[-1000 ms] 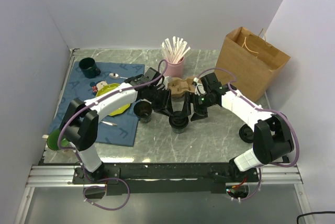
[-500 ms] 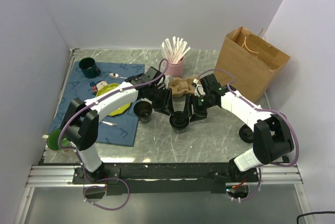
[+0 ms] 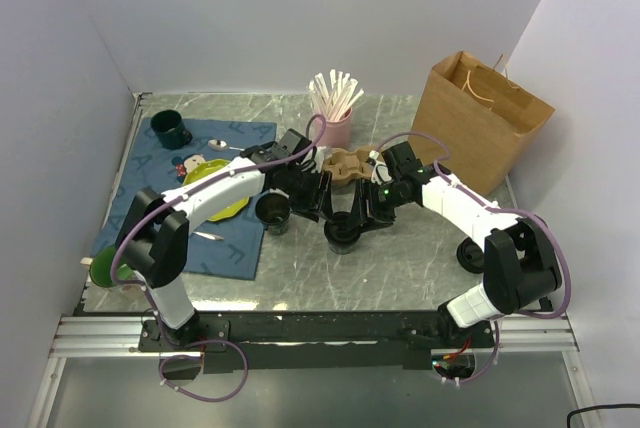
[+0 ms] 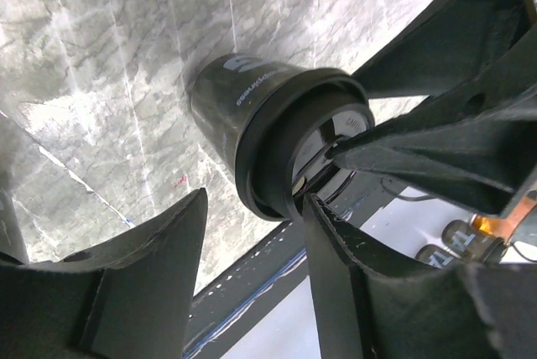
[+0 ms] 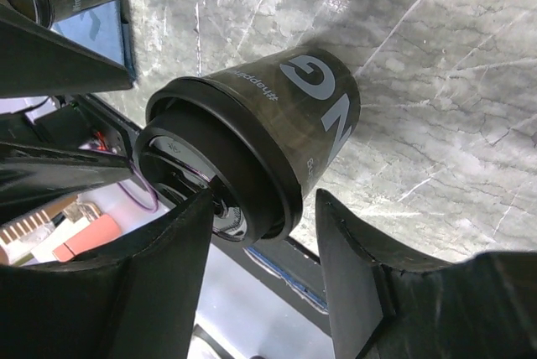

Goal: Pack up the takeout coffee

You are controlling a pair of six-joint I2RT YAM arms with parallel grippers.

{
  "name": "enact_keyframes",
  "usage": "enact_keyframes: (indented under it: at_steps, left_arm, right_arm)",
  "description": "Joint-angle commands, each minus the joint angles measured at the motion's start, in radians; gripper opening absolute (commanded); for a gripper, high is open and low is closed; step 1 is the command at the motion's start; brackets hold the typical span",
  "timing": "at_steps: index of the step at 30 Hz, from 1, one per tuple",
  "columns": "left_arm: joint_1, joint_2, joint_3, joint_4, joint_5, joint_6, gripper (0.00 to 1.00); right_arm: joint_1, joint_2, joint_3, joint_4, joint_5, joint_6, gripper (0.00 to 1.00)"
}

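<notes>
A black paper coffee cup (image 3: 342,233) with a black lid stands on the marble table (image 3: 400,268), between both grippers. My left gripper (image 3: 320,206) is open, and in the left wrist view (image 4: 255,200) its right finger (image 4: 352,275) lies against the lid rim of the cup (image 4: 252,116) while the other finger stands off. My right gripper (image 3: 368,212) is open astride the lidded top of the cup (image 5: 285,116). In the right wrist view (image 5: 264,200) one fingertip is at the lid and a narrow gap shows at the other. The brown paper bag (image 3: 480,118) stands open at the back right.
A second black cup (image 3: 272,211) without a lid stands at the blue mat's (image 3: 190,208) edge. A cardboard cup carrier (image 3: 345,163) lies behind the grippers, by a pink cup of stirrers (image 3: 333,113). A loose black lid (image 3: 470,253) lies right; a green plate (image 3: 222,193) and a dark mug (image 3: 170,130) sit left.
My left gripper's jaws have spread wider off the cup. My right gripper's jaws have narrowed around the cup's lidded top. The cup stays put.
</notes>
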Motion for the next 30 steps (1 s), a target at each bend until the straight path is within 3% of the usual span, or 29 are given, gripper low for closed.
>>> enact_keyframes:
  at_steps: [1,14,23,27,30]
  left_arm:
    - [-0.023,0.002,-0.014,0.039,0.018,0.04,0.55]
    - [-0.026,0.036,-0.08,0.082,-0.106,0.017,0.45]
    - [-0.026,0.079,-0.089,0.1,-0.093,0.002,0.4]
    - [-0.026,0.079,-0.106,0.105,-0.099,0.002,0.39]
    - [-0.026,0.089,-0.111,0.102,-0.099,0.005,0.39]
  right_arm:
    - [0.007,-0.018,-0.013,0.016,0.017,-0.008,0.58]
    - [0.006,0.001,-0.039,0.043,0.031,0.005,0.51]
    - [0.006,-0.027,-0.119,0.095,0.029,0.049,0.47]
    - [0.006,-0.053,-0.097,0.074,0.02,0.06,0.5]
    - [0.006,-0.082,-0.048,0.037,0.023,0.06,0.6]
